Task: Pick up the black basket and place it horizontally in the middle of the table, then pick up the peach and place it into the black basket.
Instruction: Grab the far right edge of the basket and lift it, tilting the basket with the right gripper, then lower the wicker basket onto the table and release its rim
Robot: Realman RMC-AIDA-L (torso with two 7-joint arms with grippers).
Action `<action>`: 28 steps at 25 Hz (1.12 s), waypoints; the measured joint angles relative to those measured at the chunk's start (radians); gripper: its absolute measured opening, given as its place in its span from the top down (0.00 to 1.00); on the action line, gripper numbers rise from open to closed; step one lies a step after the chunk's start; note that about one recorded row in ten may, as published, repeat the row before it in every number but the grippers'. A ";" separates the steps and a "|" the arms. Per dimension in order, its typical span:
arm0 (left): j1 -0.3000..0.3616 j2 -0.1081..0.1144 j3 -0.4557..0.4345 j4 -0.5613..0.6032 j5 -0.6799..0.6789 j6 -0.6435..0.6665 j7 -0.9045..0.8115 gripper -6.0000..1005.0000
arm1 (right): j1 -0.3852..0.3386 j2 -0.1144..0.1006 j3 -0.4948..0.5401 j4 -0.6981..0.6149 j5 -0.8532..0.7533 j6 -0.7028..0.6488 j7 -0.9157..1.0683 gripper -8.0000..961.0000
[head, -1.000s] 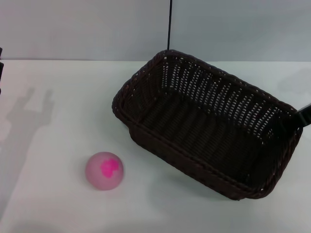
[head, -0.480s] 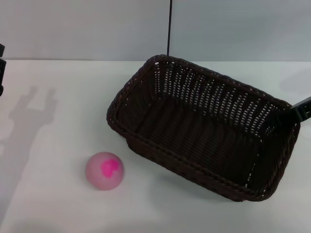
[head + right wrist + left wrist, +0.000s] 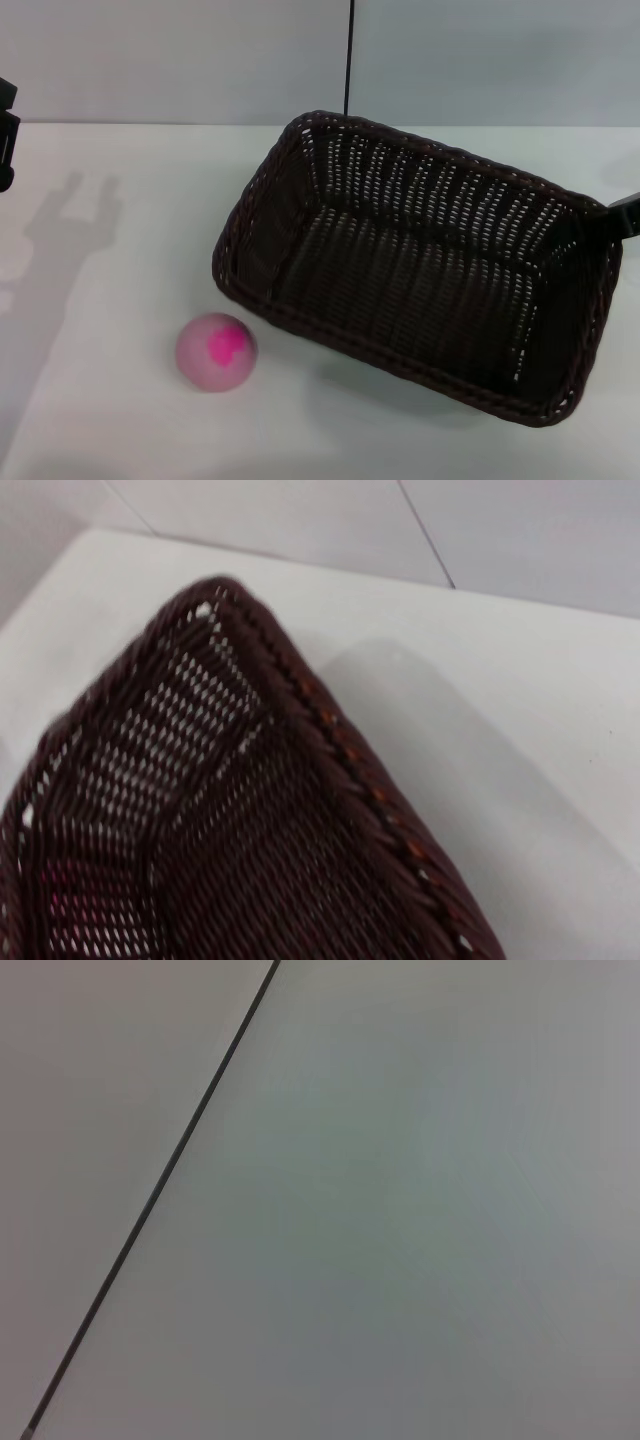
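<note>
Right of centre on the table (image 3: 120,420), the black basket (image 3: 420,270) has swung leftward since a second ago, its near corner now beside the peach (image 3: 216,351). At the basket's right rim, the right hand (image 3: 622,216) grasps the weave; the left hand (image 3: 6,135) sits at the far left edge, grip unclear.

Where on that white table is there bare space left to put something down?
The widest bare patch of the table lies left of the black basket and behind the peach. A bare strip also runs along the front edge. It is crowded where the peach sits just off the basket's near-left corner, and at the right, where the right tool meets the rim.
</note>
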 joint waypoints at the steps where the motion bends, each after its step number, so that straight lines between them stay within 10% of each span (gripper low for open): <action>1: 0.000 0.000 0.000 0.000 0.000 0.000 0.000 0.48 | 0.000 -0.004 0.016 0.012 0.004 -0.004 -0.010 0.83; 14: 0.000 0.000 0.004 0.000 0.000 -0.010 0.000 0.47 | -0.028 -0.080 0.073 0.167 0.159 -0.060 -0.179 0.81; 28: 0.005 0.000 0.008 0.000 0.000 -0.016 -0.009 0.46 | 0.020 -0.112 0.055 0.174 0.163 -0.098 -0.429 0.78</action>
